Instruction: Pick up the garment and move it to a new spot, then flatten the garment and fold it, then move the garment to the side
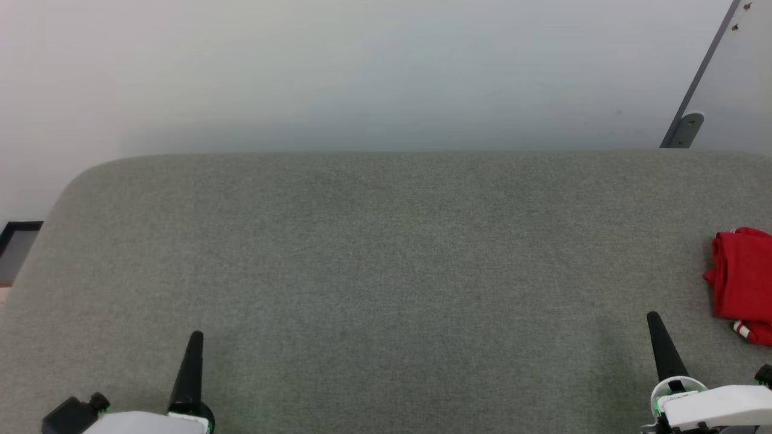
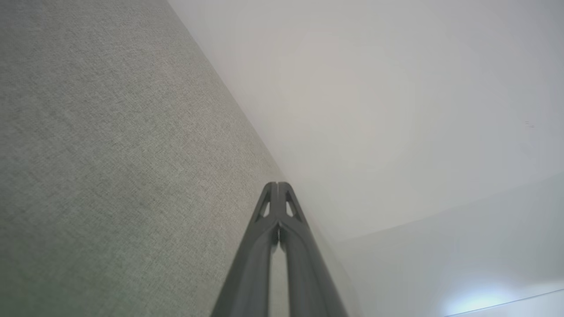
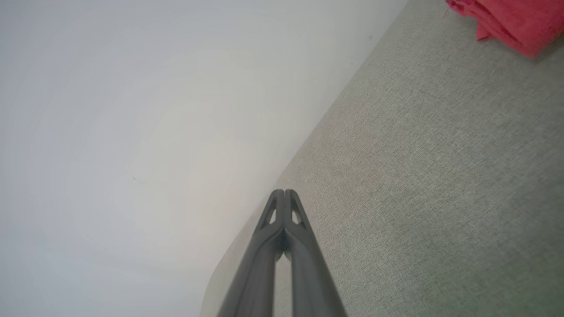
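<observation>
Inspector: As viewed from the head, found garment [image 1: 740, 277] at far right of bench [image 1: 386, 253], red, bunched or loosely folded, partly cut off by frame edge. Glimpsed striped trim at near end; could not read letters or numbers.

Clerk: Hands?

Inspector: Found left hand [image 1: 196, 336] and right hand [image 1: 653, 317] low at near edge of bench, well apart, both pinched shut and holding nothing. Confirmed on both wrist views: closed to the tip, poised over bare grey cloth. Placed right hand near garment, not touching.

Clerk: Step in hand?

Inspector: Cannot settle from this moment. Fits garment heaped and awaiting pick-up; fits equally garment folded and set to the side. Judged compact enough for either; could not make out clean fold edges.

Clerk: Next move, then?

Inspector: Would hinge on reading chosen, so prescribing none. Noted right hand as nearer of two. For any grasp, would call for opening that hand and coming down over several layers; expect slumping and unfolding from single-layer pinch.
</observation>
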Available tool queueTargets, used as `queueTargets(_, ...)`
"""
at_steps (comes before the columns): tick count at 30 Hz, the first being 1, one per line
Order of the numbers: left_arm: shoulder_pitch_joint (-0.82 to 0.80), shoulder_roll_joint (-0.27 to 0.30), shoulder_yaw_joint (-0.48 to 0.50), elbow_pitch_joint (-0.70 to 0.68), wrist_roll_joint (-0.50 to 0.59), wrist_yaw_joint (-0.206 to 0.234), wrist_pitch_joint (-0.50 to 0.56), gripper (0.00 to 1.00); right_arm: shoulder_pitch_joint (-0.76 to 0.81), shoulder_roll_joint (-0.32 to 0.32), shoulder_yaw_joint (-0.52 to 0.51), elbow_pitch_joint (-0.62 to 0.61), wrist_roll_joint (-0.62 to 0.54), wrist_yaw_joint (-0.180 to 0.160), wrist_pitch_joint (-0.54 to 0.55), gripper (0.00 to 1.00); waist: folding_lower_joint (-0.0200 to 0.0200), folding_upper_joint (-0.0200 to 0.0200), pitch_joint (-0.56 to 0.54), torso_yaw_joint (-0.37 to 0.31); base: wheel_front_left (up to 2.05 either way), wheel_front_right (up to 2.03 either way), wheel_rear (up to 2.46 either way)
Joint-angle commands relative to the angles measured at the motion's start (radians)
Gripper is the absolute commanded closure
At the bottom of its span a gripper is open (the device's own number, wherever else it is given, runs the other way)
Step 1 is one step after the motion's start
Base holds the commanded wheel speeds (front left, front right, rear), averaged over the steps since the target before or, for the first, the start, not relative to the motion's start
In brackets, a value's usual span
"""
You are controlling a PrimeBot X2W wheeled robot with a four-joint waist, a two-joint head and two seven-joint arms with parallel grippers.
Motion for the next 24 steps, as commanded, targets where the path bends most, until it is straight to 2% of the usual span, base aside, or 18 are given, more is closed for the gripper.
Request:
queueTargets(1, -0.019, 0.0, 0.006, -0.003, -0.023, 0.001, 0.006, 1.0, -0.019, -0.006, -0.007, -0.005, 0.027, -0.001, 0.005, 1.0, -0.0001, 0.0, 0.0, 0.0, 0.0, 0.0, 0.0)
queueTargets(24, -0.073, -0.028, 0.015, 0.035, -0.203, 0.001, 0.066, 1.0, -0.05, -0.005, -0.016, 0.025, 0.242, -0.001, 0.046, 1.0, -0.0001, 0.0, 0.0, -0.001, 0.0, 0.0, 0.0)
